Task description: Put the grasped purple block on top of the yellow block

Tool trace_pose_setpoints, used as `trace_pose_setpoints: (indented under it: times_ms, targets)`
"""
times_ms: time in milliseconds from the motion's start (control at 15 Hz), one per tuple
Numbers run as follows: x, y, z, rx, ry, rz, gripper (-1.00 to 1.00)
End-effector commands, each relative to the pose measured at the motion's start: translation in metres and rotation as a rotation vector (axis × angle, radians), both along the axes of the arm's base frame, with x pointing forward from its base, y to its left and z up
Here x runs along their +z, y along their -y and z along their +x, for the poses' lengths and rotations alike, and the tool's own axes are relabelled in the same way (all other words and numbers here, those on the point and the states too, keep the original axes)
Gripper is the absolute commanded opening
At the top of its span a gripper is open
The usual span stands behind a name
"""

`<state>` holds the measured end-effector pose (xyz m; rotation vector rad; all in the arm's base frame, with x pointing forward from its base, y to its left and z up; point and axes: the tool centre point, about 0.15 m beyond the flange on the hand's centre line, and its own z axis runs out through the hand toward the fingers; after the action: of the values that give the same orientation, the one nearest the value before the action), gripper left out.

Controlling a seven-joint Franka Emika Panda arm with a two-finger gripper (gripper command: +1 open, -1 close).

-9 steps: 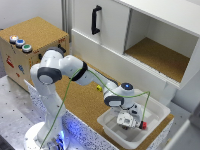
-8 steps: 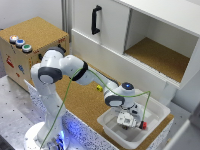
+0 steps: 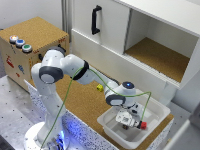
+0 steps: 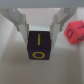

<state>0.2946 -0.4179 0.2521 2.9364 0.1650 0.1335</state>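
My gripper (image 3: 129, 119) is down inside the white bin (image 3: 111, 125), shut on the purple block. In the wrist view the gripper (image 4: 39, 35) has a finger (image 4: 22, 25) on each side of the dark purple block (image 4: 39, 49), which bears yellow markings. In the exterior view the block is mostly hidden by the hand. The tiny yellow block (image 3: 100, 88) sits on the cork table top, outside the bin, toward the exterior view's left of the gripper.
A small red cube (image 3: 143, 125) lies in the bin right beside the gripper and shows in the wrist view (image 4: 74, 32). A white cabinet with an open compartment (image 3: 160, 55) stands behind. A cork box with buttons (image 3: 30, 45) stands at the exterior view's left.
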Motion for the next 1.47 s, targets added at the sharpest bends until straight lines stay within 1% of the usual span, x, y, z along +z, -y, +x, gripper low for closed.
trace_pose_setpoints:
  times_ms: [0,67,133,200,333,467,667,933,1000,1200,1267,1333,1400]
  targets:
    - [0.106,-0.046,-0.021,-0.042,0.238,-0.002,-1.00]
    - [0.115,-0.056,-0.019,-0.028,0.260,0.007,-1.00]
    - [0.117,-0.068,-0.014,-0.008,0.265,0.027,-1.00]
    - [0.113,-0.079,-0.009,0.008,0.251,0.043,-1.00]
    - [0.098,-0.100,0.003,0.016,0.219,0.108,-1.00]
    - [0.092,-0.134,0.017,0.069,0.213,0.147,-1.00]
    - [0.089,-0.178,0.032,0.163,0.224,0.164,-1.00]
    - [0.081,-0.242,0.057,0.328,0.246,0.144,-1.00]
    - [0.079,-0.256,0.061,0.362,0.239,0.159,-1.00]
    - [0.064,-0.287,0.070,0.411,0.218,0.168,-1.00]
    - [0.055,-0.298,0.071,0.424,0.227,0.124,-1.00]
    - [0.045,-0.306,0.072,0.425,0.226,0.102,-1.00]
    - [0.035,-0.314,0.073,0.409,0.233,0.063,-1.00]
